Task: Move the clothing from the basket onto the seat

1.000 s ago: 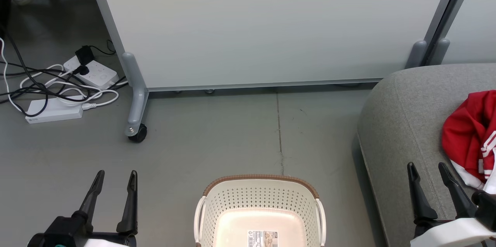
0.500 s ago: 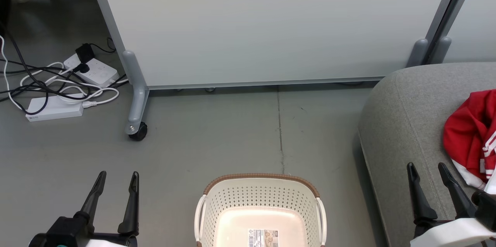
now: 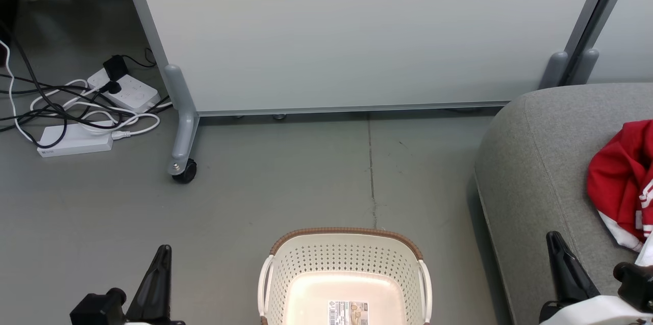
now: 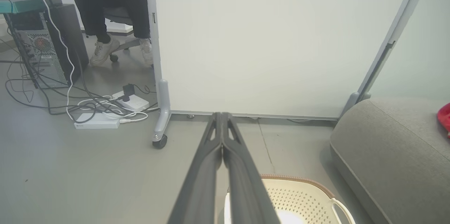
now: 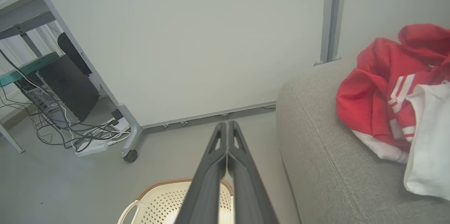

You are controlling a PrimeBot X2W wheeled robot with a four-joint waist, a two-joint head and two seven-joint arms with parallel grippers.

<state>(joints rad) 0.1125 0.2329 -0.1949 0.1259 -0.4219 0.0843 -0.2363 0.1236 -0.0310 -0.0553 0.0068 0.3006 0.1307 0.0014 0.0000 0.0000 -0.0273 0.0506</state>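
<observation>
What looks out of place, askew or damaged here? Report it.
Nothing looks damaged or spilled. The red clothing lies crumpled in a heap on the grey seat, the laundry basket stands upright on the floor, visible bottom bare, and power strips with tangled cables sprawl loose by the partition's foot.

The left pincer (image 4: pixel 221 115), fingers pressed together, hides the basket's (image 4: pixel 303 182) left edge; the seat (image 4: pixel 390 153) stands right of the basket, a white panel (image 4: pixel 267 41) behind.
</observation>
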